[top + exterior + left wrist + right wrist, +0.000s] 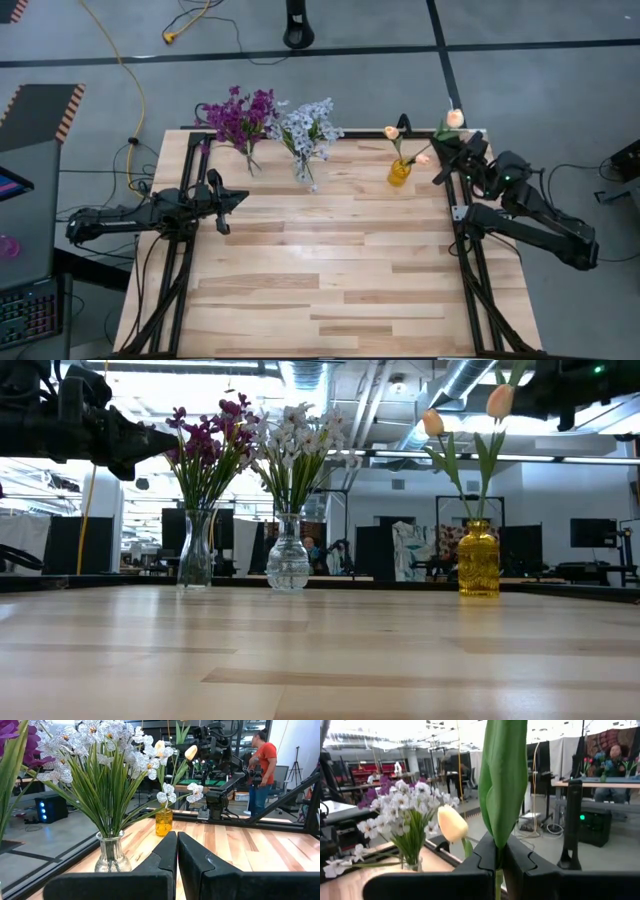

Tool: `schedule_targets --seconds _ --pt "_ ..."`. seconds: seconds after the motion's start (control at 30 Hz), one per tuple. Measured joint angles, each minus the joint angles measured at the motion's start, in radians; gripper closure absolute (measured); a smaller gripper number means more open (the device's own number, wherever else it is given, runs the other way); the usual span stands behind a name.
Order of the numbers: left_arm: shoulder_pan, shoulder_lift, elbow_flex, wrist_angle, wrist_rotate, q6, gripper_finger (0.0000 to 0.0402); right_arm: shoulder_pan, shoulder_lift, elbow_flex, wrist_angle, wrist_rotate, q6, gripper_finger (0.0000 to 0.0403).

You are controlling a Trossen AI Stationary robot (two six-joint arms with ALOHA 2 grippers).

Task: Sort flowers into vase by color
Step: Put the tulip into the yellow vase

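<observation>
Pinching a peach tulip's stem (498, 870) in my right gripper (452, 152) above the yellow vase (399, 172), I hold it upright for its matching buds, my left gripper (222, 200) shut, waiting.

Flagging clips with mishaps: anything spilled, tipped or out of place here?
Nothing stands out. All three vases stand upright: purple flowers, white flowers, yellow vase. The right claw holds a peach flower by its stem.

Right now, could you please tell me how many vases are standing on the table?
3, along the far edge: a clear vase with purple flowers on the left, a clear one with white flowers beside it, and a yellow one to the right.
</observation>
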Motion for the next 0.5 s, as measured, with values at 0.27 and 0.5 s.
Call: schedule_targets --seconds 0.27,0.5 --pt "0.0 0.0 0.0 0.0 0.0 -0.005 0.0401 0.0 0.001 0.0 -0.077 0.002 0.002 0.0362" --pt "0.0 0.0 0.0 0.001 0.0 -0.005 0.0401 0.0 0.001 0.0 -0.006 0.002 -0.007 0.0362"
